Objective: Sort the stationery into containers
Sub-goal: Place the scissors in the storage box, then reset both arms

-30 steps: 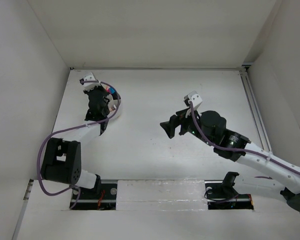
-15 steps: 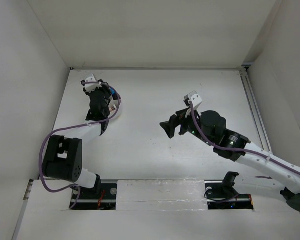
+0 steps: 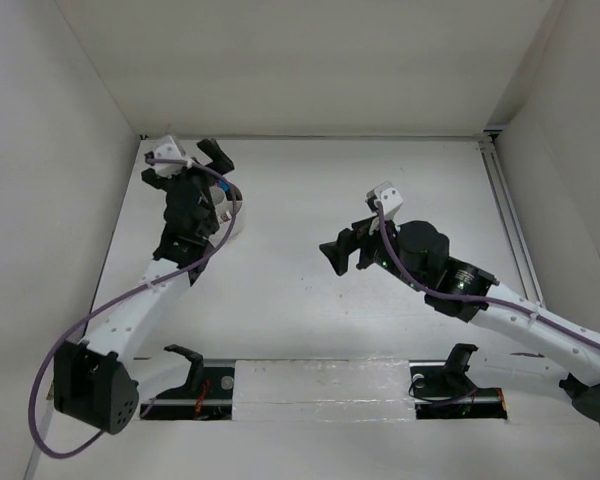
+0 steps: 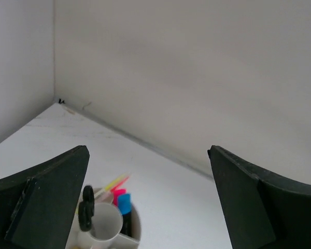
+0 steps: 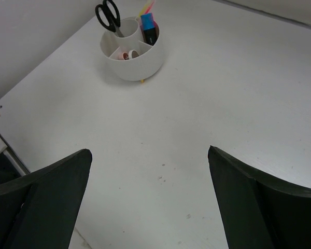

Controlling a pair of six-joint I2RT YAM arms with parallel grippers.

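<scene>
Stationery stands in a round white holder at ten o'clock on the table. Black scissors sit in one cup, with a blue-capped highlighter and a yellow stick beside them. The left claw hovers above the holder, fingers spread wide and empty. The right claw, near the table's middle, is also spread and empty.

White table below my right tool. Round white tray stands on it, well ahead, left of tool.
</scene>
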